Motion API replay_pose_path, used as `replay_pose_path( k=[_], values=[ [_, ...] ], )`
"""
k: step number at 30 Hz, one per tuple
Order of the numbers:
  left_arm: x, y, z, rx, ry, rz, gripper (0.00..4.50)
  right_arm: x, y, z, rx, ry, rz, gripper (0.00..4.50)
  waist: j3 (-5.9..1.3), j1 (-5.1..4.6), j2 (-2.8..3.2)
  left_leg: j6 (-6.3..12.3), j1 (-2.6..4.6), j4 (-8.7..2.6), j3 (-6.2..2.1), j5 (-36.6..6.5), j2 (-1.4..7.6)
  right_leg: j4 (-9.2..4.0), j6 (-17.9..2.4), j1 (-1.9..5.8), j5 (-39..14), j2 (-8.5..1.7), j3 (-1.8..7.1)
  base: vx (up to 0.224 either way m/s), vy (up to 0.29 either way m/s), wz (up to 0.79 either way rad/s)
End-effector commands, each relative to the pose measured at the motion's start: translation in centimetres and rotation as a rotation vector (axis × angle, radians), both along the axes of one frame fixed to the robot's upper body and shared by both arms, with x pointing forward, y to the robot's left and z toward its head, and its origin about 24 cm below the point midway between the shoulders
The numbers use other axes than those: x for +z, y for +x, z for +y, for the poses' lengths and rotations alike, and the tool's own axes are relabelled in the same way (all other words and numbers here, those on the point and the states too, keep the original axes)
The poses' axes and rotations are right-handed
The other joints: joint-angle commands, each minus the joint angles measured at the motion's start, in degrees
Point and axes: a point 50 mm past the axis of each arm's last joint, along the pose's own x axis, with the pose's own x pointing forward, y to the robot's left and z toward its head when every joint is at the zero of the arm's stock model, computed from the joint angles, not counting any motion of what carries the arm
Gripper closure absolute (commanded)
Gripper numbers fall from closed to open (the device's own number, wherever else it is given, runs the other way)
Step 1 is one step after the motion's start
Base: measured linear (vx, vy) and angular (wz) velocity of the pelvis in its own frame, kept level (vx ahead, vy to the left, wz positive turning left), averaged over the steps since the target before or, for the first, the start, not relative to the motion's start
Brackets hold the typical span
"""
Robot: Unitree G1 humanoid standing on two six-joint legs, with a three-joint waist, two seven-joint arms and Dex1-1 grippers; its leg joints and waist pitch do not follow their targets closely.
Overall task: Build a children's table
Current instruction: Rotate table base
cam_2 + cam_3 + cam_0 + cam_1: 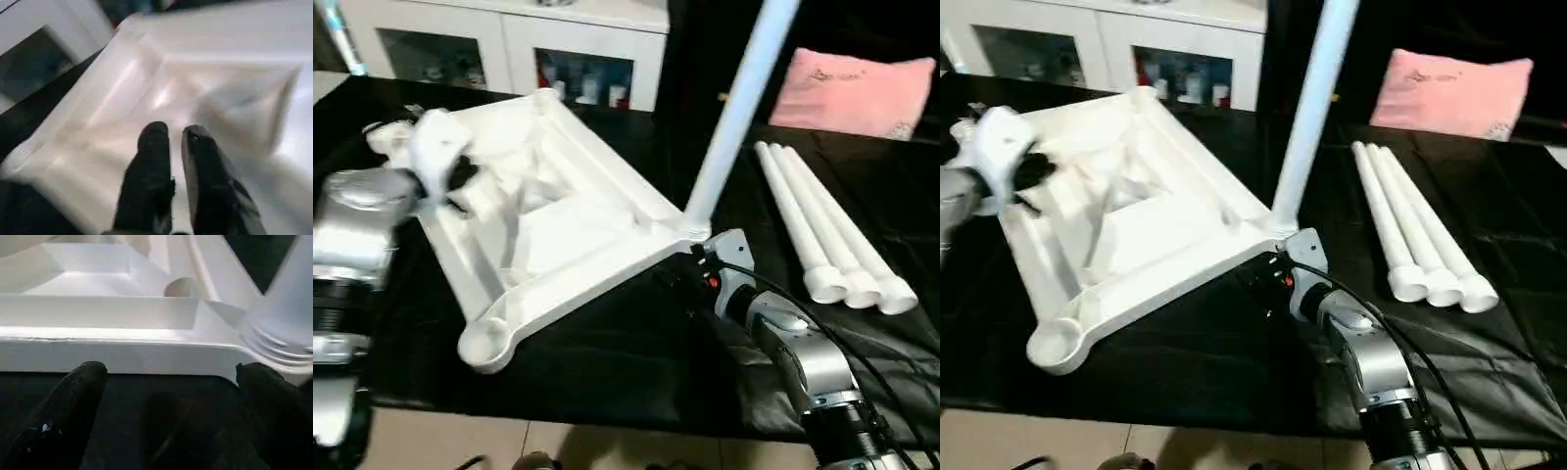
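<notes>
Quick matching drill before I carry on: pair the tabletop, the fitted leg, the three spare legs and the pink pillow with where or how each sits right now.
Things:
1. tabletop
2. fitted leg
3. three spare legs
4. pink pillow

States:
A. lying side by side on the black cloth, on the robot's right
B. ribbed underside up, near the left gripper
C. far right, beyond the cloth
D. standing up from a corner socket, by the right gripper

Pairs: 1-B, 2-D, 3-A, 4-C

Looks like a home room: white glass-door cabinet [509,44] with knick-knacks, pink pillow [862,93], black-draped table [607,343].
</notes>
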Motion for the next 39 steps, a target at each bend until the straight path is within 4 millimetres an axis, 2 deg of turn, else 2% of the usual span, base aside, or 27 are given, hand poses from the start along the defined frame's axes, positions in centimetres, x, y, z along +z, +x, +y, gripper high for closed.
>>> replay_pose_path(
  k=[1, 3, 6, 7, 9, 13, 16, 18, 20, 23, 24, 27, 30, 33, 34, 36, 38, 39],
  values=[
    [-0.6, -0.4, 0.9, 0.034, 0.083, 0.045, 4.23, 0.1, 0.0, -0.3, 0.009, -0.018, 0.015, 0.0, -3.91, -0.03, 1.33, -1.35, 1.48, -4.3, -1.07, -9.52, 3.05, -3.5, -9.39, 2.5, -8.22, -5.13, 3.41, 0.0, 0.0, 0.0],
    [-0.9, -0.7, 1.7, 0.061, 0.122, 0.067, 4.44, 0.0, 0.0, -0.3, 0.012, -0.023, 0.019, 0.0, -3.86, 0.09, 1.29, -1.87, 1.45, -4.37, -1.11, -10.77, 3.01, -3.6, -9.1, 2.49, -9.52, -5.23, 3.47, 0.0, 0.0, 0.0],
    [-2.2, -1.1, 2.2, 0.058, 0.156, 0.123, 4.44, -0.2, 0.0, -0.2, 0.007, -0.022, 0.034, 0.0, -3.76, 0.37, 1.25, -2.27, 1.5, -4.43, -1.14, -12.05, 2.97, -3.87, -8.71, 2.42, -11.69, -5.35, 3.56, 0.0, 0.0, 0.0],
    [-3.1, -1.1, 1.7, 0.023, 0.143, 0.153, 4.44, -0.2, 0.1, 0.0, -0.005, -0.018, 0.039, 0.0, -3.76, 0.63, 1.24, -2.42, 1.61, -4.43, -1.12, -12.28, 3.02, -3.99, -8.71, 2.31, -12.25, -5.44, 3.63, 0.0, 0.0, 0.0],
    [-3.6, -1.1, 1.5, 0.016, 0.144, 0.17, 4.44, -0.2, 0.1, 0.1, -0.008, -0.017, 0.048, 0.0, -3.82, 0.82, 1.32, -2.67, 1.63, -4.47, -1.12, -12.35, 3.05, -3.94, -8.7, 2.29, -12.26, -5.43, 3.61, 0.0, 0.0, 0.0],
    [-4.7, -1.4, 1.2, -0.011, 0.148, 0.22, 4.44, -0.4, 0.2, 0.2, -0.012, -0.039, 0.062, 0.0, -4.03, 0.81, 1.4, -2.89, 1.47, -4.44, -1.2, -11.36, 2.99, -3.55, -9.22, 2.53, -9.08, -5.37, 3.55, 0.0, 0.0, 0.0],
    [-5.2, -1.5, 0.5, -0.053, 0.132, 0.248, 4.44, -0.6, 0.4, 0.1, -0.022, -0.064, 0.07, 0.0, -4.02, 0.77, 1.15, -2.66, 1.44, -4.36, -1.13, -10.97, 2.91, -3.51, -9.53, 2.6, -8.47, -5.38, 3.56, 0.0, 0.0, 0.0],
    [-5.5, -1.5, -0.8, -0.119, 0.101, 0.285, 4.44, -1.0, 0.9, 0.0, -0.046, -0.102, 0.083, 0.0, -3.98, 0.71, 1.28, -2.91, 1.5, -4.36, -1.1, -10.97, 2.87, -3.62, -10.0, 2.56, -9.41, -5.43, 3.57, 0.0, 0.0, 0.0],
    [-5.7, -1.6, -1.2, -0.145, 0.1, 0.317, 4.44, -1.1, 1.0, 0.1, -0.048, -0.11, 0.086, 0.0, -3.94, 0.75, 1.3, -3.26, 1.49, -4.37, -1.08, -11.22, 2.91, -3.58, -10.06, 2.53, -9.64, -5.43, 3.59, 0.0, 0.0, 0.0],
    [-6.2, -1.9, -1.6, -0.18, 0.117, 0.379, 4.44, -1.3, 1.3, 0.4, -0.048, -0.121, 0.087, 0.0, -4.02, 0.8, 1.41, -3.17, 1.59, -4.34, -1.08, -11.32, 2.92, -3.56, -9.92, 2.56, -9.2, -5.46, 3.6, 0.0, 0.0, 0.0],
    [-6.3, -2.1, -1.6, -0.189, 0.131, 0.397, 4.44, -1.3, 1.5, 0.6, -0.048, -0.123, 0.085, 0.0, -4.01, 0.77, 1.64, -3.35, 1.58, -4.35, -1.08, -11.53, 2.9, -3.62, -10.14, 2.52, -9.13, -5.38, 3.6, 0.0, 0.0, 0.0],
    [-6.4, -2.4, -1.7, -0.215, 0.154, 0.432, 4.44, -1.5, 2.0, 0.9, -0.054, -0.133, 0.075, 0.0, -4.04, 0.62, 1.63, -3.7, 1.48, -4.38, -1.18, -11.75, 2.93, -3.48, -10.39, 2.66, -8.81, -5.42, 3.57, 0.0, 0.0, 0.0],
    [-6.6, -3.9, -3.1, -0.373, 0.16, 0.549, 4.44, -1.8, 2.8, 1.2, -0.065, -0.143, 0.084, 0.0, -3.99, 0.62, 1.8, -4.1, 1.64, -4.39, -1.15, -11.92, 3.05, -3.4, -11.07, 2.56, -8.8, -5.47, 3.63, 0.0, 0.0, 0.0],
    [-6.6, -4.7, -4.4, -0.494, 0.119, 0.59, 4.44, -1.8, 3.2, 1.4, -0.073, -0.148, 0.08, 0.0, -3.98, 0.64, 1.81, -4.14, 1.68, -4.38, -1.02, -11.64, 3.0, -3.29, -11.49, 2.61, -7.48, -5.38, 3.63, 0.0, 0.0, 0.0],
    [-6.6, -5.4, -5.3, -0.586, 0.084, 0.627, 4.44, -1.8, 3.6, 1.5, -0.082, -0.149, 0.079, 0.0, -3.96, 0.67, 1.8, -4.32, 1.69, -4.44, -1.04, -12.1, 2.96, -3.28, -11.53, 2.61, -8.25, -5.39, 3.62, 0.0, 0.0, 0.0],
    [-6.7, -6.0, -6.2, -0.655, 0.059, 0.66, 4.44, -1.8, 3.9, 1.8, -0.084, -0.153, 0.079, 0.0, -3.74, 0.53, 1.77, -4.65, 1.76, -4.51, -0.98, -13.77, 2.9, -3.5, -11.36, 2.41, -10.21, -5.21, 3.62, 0.0, 0.0, 0.0],
    [-6.8, -6.6, -7.0, -0.706, 0.026, 0.694, 4.44, -1.8, 4.2, 2.0, -0.084, -0.158, 0.077, 0.0, -3.66, 0.37, 1.72, -4.84, 1.63, -4.59, -1.12, -15.03, 2.85, -3.68, -10.79, 2.57, -12.85, -5.37, 3.66, 0.0, 0.0, 0.0],
    [-6.8, -6.6, -7.0, -0.706, 0.026, 0.694, 4.44, -1.8, 4.2, 2.0, -0.084, -0.158, 0.077, 0.0, -3.69, 0.35, 1.77, -5.0, 1.82, -4.54, -1.12, -15.62, 2.93, -3.7, -10.66, 2.44, -13.73, -5.47, 3.69, 0.0, 0.0, 0.0]
  ],
)
